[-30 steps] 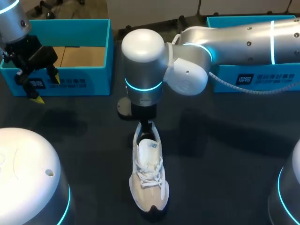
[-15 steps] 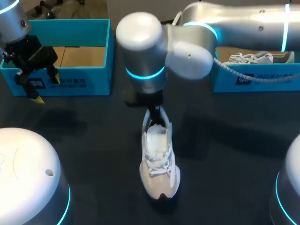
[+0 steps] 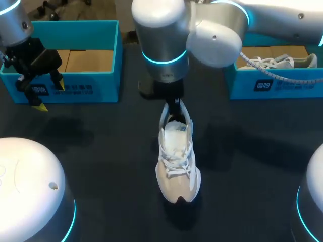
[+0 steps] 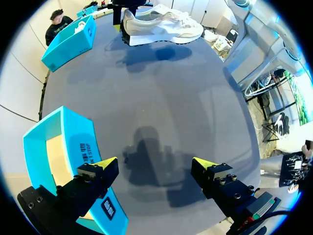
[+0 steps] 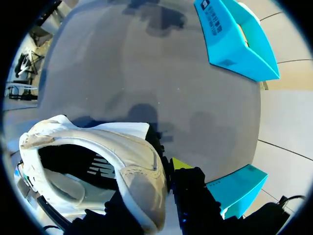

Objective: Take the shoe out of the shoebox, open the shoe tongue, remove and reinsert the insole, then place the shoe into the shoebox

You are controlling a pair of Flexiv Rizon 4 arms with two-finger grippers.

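Blue right shoebox [image 3: 282, 84]: second shoe [image 3: 275, 63] | left shoebox [image 3: 75, 91]: brown floor | right gripper [image 3: 173, 106]: shoe [image 3: 176, 161]

The shoe [image 3: 176, 159] hangs over the middle of the table [image 3: 101, 151], toe toward the near edge and heel toward the far side. The right gripper [image 3: 173, 105] pinches that heel from above. Behind and to the left stands the left shoebox [image 3: 101, 88]. Behind and to the right is the right shoebox [image 3: 292, 88], with a second shoe [image 3: 282, 61] lying in it. The left gripper [image 3: 49, 95] hovers just before the left shoebox's front wall, fingers apart.
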